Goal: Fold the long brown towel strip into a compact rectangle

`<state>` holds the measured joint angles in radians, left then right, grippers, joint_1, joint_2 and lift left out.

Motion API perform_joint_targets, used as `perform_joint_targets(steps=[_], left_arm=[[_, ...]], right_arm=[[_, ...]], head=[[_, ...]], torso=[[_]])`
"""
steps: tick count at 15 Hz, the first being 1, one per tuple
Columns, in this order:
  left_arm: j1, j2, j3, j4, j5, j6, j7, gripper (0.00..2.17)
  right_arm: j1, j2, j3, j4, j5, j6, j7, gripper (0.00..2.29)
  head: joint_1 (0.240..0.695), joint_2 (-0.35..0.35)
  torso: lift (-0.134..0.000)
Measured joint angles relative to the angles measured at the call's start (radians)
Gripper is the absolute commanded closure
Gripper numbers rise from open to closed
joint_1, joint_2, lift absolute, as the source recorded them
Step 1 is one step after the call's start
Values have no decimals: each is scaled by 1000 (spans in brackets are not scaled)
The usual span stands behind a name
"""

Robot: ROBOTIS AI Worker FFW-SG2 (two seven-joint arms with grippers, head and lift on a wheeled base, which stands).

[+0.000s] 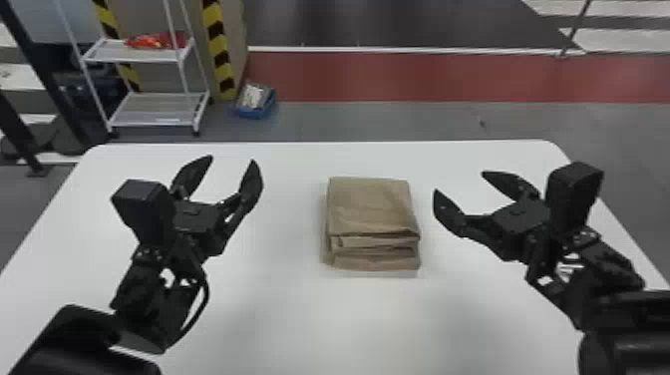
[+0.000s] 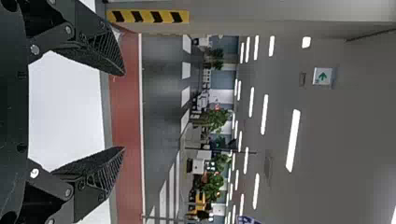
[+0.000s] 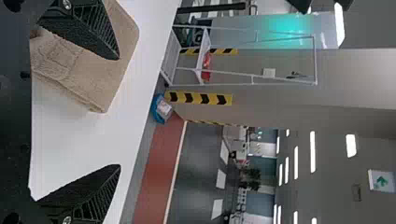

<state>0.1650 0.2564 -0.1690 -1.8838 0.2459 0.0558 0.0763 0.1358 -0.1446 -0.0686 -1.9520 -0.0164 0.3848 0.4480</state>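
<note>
White sign (image 2: 328,71) with 1 green arrow (image 2: 322,76)

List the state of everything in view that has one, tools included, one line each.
Brown towel: folded into a compact, layered stack, lying flat on the table, held by neither tool.
Left tool: open, left of the towel, gripping nothing.
Right tool: open, right of the towel, gripping nothing.
White table: bearing the towel.
White rack: standing, a red item on its upper shelf.
Blue container: on the floor, pale contents showing.
</note>
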Motion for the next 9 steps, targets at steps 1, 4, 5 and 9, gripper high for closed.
perform_joint_targets(steps=[1, 4, 5, 9], left_arm=[[8, -10, -18, 0, -36, -36, 41, 90], [36, -26, -71, 22, -145, -148, 113, 90], [56, -24, -74, 22, -160, -184, 113, 90], [138, 5, -41, -5, -155, -242, 95, 90]], right_arm=[[17, 1, 18, -33, -6, 66, -54, 53], [71, 5, 63, -99, 1, 136, -166, 53], [101, 6, 60, -114, 1, 125, -178, 53], [220, 7, -3, -105, -16, -136, -170, 22]], head=[[695, -19], [695, -30], [695, -35], [695, -48]], torso=[[-128], [-128], [-128], [-128]])
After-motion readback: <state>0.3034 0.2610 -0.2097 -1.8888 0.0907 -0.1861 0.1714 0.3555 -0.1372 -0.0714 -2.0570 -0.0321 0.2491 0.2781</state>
